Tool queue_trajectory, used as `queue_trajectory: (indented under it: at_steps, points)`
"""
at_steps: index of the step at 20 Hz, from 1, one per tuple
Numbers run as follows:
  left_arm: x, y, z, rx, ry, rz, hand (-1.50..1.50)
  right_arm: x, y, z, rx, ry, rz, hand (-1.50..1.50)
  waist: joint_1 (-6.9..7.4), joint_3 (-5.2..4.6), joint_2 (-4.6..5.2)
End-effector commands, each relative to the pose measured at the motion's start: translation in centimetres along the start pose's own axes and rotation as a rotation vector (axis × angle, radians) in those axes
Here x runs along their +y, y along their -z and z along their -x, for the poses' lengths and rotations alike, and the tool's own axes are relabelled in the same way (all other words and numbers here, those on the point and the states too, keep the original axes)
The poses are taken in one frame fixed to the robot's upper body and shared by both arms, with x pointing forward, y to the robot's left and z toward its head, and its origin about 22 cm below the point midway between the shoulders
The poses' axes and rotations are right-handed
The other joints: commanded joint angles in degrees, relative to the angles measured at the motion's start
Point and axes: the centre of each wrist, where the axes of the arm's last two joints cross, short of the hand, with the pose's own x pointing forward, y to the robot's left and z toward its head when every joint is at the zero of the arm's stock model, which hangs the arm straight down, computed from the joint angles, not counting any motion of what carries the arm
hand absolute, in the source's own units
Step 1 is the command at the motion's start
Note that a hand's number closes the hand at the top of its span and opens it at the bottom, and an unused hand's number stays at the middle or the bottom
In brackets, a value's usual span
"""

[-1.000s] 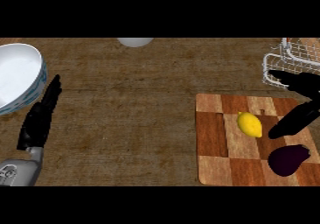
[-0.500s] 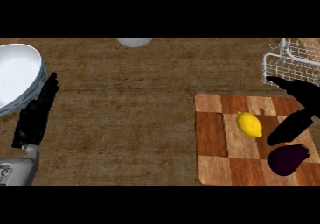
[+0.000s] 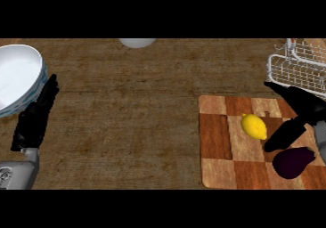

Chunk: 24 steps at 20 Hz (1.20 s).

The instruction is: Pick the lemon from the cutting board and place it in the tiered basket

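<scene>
Your right hand (image 3: 303, 116) hangs over the cutting board (image 3: 222, 133), fingers spread and holding nothing. The lemon (image 3: 254, 126) lies on the board just at its nine o'clock, an eggplant (image 3: 292, 162) near its six, the tiered basket (image 3: 302, 71) at its twelve. Your left hand (image 3: 37, 116) rests with fingers straight, beside a white bowl (image 3: 14, 80) at its eleven o'clock.

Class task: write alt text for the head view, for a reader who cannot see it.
A lemon lies on a cutting board beside the open right hand; a dark eggplant lies nearer, a wire basket beyond.
</scene>
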Motion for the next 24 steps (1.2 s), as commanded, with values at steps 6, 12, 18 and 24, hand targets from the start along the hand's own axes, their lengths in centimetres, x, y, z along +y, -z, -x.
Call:
queue_trajectory:
  at_steps: [6,12,18,24]
  points:
    - [-1.5,-0.1,-1.4,-0.004,0.013,0.000,0.00,0.8,1.6,1.3,0.087,-0.006,-0.031,-1.50,0.08,0.03,0.02]
    - [-1.7,0.2,-1.1,-0.011,0.006,-0.007,0.00,1.7,1.5,0.8,0.083,-0.014,-0.052,-1.50,-0.08,0.01,-0.01]
    - [-2.2,0.8,0.7,-0.009,0.010,-0.009,0.00,1.2,3.3,3.7,0.067,0.011,-0.092,-1.50,-0.26,0.01,0.07]
    - [-2.0,0.7,-0.6,0.011,0.002,-0.009,0.00,3.9,5.3,0.0,0.082,-0.016,-0.122,-1.50,0.04,0.02,0.04]
